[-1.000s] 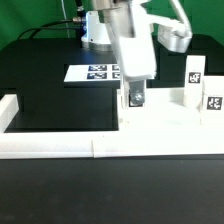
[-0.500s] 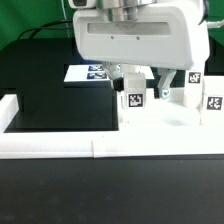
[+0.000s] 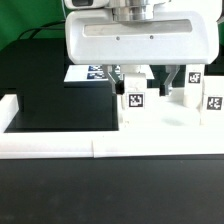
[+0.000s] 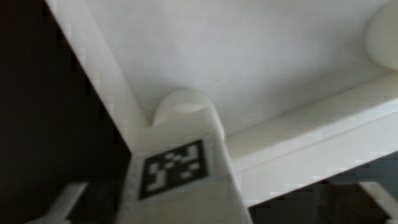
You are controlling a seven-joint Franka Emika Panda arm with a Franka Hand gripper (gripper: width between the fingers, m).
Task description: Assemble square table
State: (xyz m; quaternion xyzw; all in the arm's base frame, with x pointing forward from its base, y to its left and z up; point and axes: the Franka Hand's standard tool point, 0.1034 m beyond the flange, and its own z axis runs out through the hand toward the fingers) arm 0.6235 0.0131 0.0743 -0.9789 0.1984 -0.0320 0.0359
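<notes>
Jaws [image 3: 147,88] straddle a tagged leg [image 3: 132,98] (grip unclear) standing on the square table [image 3: 165,115].

Black table [image 3: 50,95] carries white rails [image 3: 60,143] (marker board [image 3: 90,72] behind).

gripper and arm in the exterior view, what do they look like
The arm's end is a wide, boxy white housing with rounded corners and a few small dark dots along its face. Above it sits a grey, metallic-looking wrist section. The gripper hangs below: two short dark fingers that stick out under the white body. No cables or printed markings show on the arm in this view.
</notes>
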